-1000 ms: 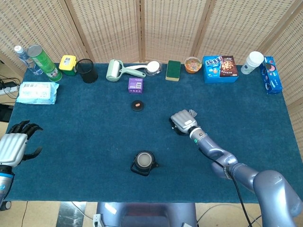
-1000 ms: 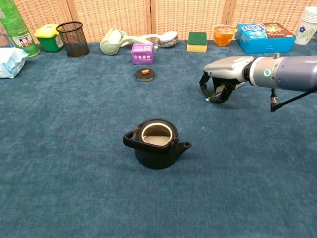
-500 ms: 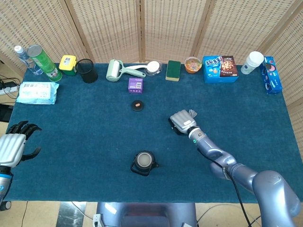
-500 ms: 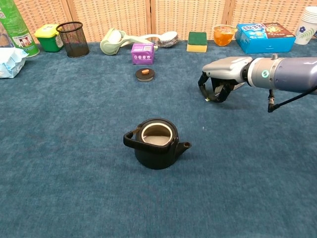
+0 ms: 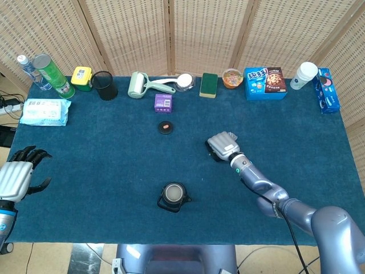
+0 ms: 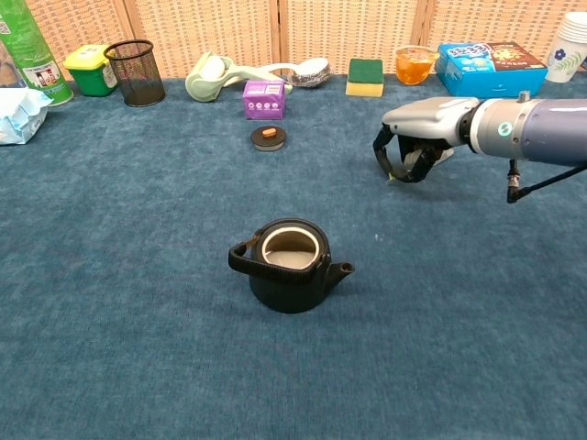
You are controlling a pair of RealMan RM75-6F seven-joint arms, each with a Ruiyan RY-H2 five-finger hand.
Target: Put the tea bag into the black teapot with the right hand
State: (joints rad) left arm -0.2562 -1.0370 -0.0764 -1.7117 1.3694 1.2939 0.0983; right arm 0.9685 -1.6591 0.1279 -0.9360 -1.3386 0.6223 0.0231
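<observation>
Head view: black teapot (image 5: 173, 196) sits low in the middle, lid off. Right hand (image 5: 222, 145) hovers to its upper right. Left hand (image 5: 17, 174), at the left edge, holds nothing, fingers apart.

Chest view: teapot spout points right, handle left. Right hand (image 6: 413, 137) curls over something small; I cannot tell if it is the tea bag.

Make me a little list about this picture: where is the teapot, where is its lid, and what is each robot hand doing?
teapot: black teapot, open, near table front
lid: black lid lies apart, behind the teapot, before a purple box
right hand: right hand over the cloth, fingers curled down; tea bag not clearly seen
left hand: left hand at table's left edge, fingers apart, empty
</observation>
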